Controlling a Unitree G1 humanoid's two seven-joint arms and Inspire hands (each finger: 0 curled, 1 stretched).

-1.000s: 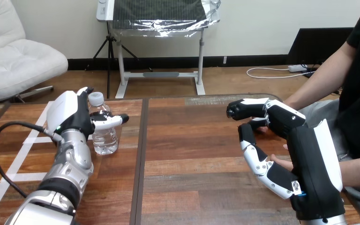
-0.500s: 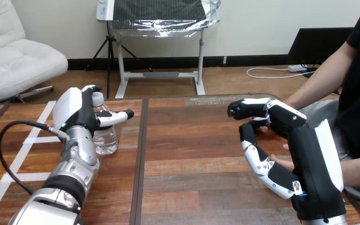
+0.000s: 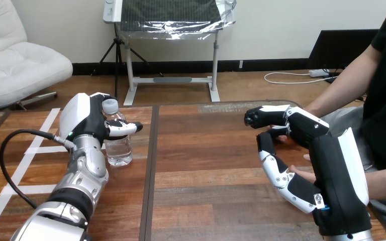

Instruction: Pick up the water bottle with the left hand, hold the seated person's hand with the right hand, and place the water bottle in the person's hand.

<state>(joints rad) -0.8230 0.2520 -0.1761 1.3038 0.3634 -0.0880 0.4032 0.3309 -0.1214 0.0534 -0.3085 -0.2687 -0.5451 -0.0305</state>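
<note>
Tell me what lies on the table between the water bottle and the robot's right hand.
Nothing: in the head view the table between the water bottle and the right hand is bare wood, crossed only by a dark seam.

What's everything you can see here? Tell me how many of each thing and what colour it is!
Long wooden table: one, brown, across the whole front of the view.
Clear plastic water bottle with a white cap: one, standing upright on the table's left part.
Strips of white tape: several, flat on the table's left part.
Person's hands: two, at the view's right, behind the robot's right hand and mostly hidden.
Robot's left hand: one, black and white, curled round the bottle.
Robot's right hand: one, black and white, open, in front of the person's hands.
</note>
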